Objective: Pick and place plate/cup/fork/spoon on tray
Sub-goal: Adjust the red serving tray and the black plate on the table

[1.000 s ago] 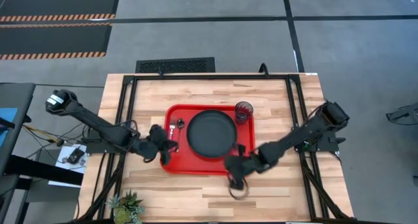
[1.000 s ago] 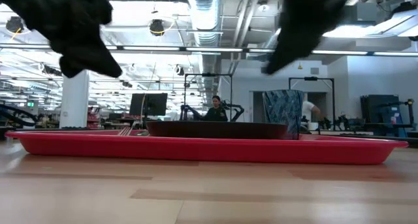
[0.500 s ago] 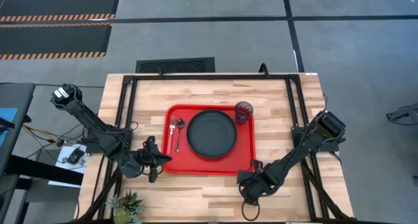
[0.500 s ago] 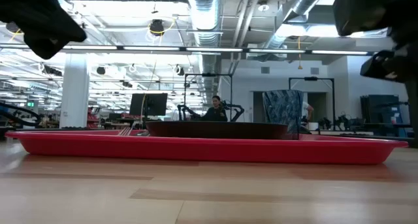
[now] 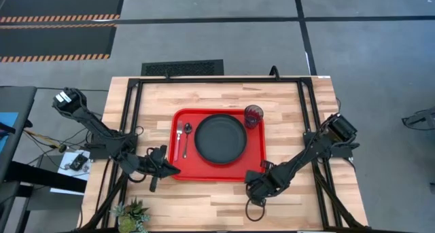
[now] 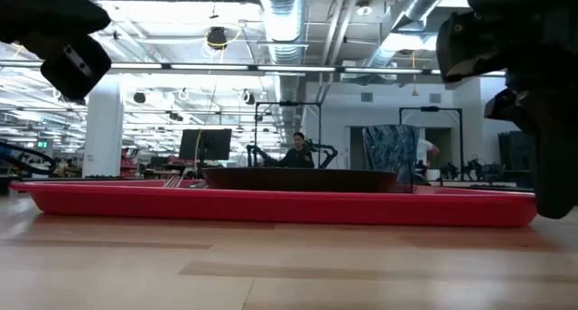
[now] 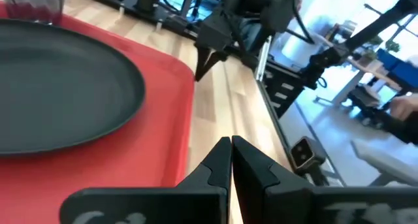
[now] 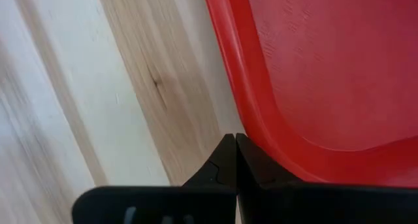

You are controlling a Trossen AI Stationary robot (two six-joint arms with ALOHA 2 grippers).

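Tray in the middle of the tabletop, loaded: plate at its centre, cup upright in the far right corner, just beside the plate's rim, spoon and fork lying side by side in the strip left of the plate, handles toward the near edge. All four items inside the raised edge, none hanging over.

Changed within the last second: both arms pulled back to the tray's near corners. Left hand then over the tray's left strip beside the cutlery, now with its fingertips over the near left corner, closed on nothing. Right hand then at the tray's near edge below the plate, swung out toward the front of the tabletop half a second ago, now back just off the near right corner, likewise closed and empty; fingers pressed together, pointing at the tray's rounded rim.

From table height: tray a long red band, plate's dark rim above it, cup behind at the right, left arm lifted clear, right hand low by the tray's right end.

Meaning, as a judgement: placing looks finished, with nothing left on the wood to fetch, but the right arm appears not yet to be retreating to rest. Only remaining risk a closed hand brushing the tray's corner.
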